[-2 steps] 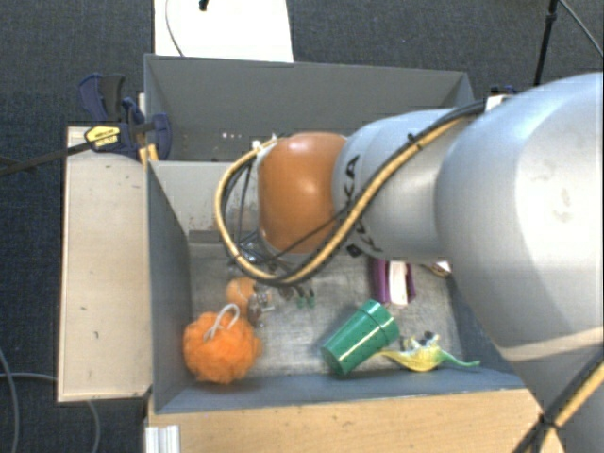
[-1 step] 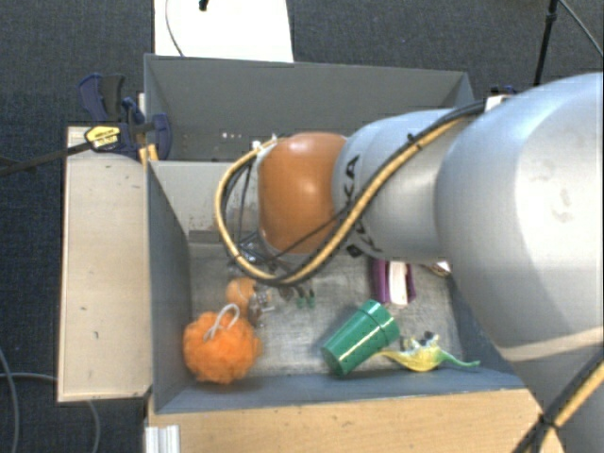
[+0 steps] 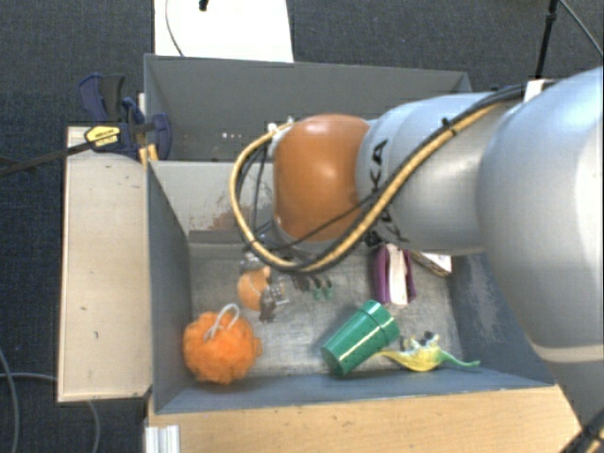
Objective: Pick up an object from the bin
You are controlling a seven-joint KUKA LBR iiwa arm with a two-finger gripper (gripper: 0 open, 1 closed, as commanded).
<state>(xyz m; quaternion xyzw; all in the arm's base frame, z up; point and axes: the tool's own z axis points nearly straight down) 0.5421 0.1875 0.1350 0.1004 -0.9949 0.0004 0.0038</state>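
My gripper (image 3: pixel 273 301) reaches down under the arm's orange cover to the bin floor, left of the middle. A small rounded orange thing (image 3: pixel 251 289) lies right against its left side; whether it is gripped cannot be made out. An orange mesh bath pouf (image 3: pixel 220 347) with a white cord loop sits just below and to the left, in the front left corner. A small green piece (image 3: pixel 324 292) lies on the floor a little to the gripper's right.
A green plastic cup (image 3: pixel 360 339) lies on its side at the front middle. Beside it is a yellow-green toy lizard (image 3: pixel 425 356). A purple and white thing (image 3: pixel 394 274) stands at the right, partly under the arm, which covers the bin's back and right.
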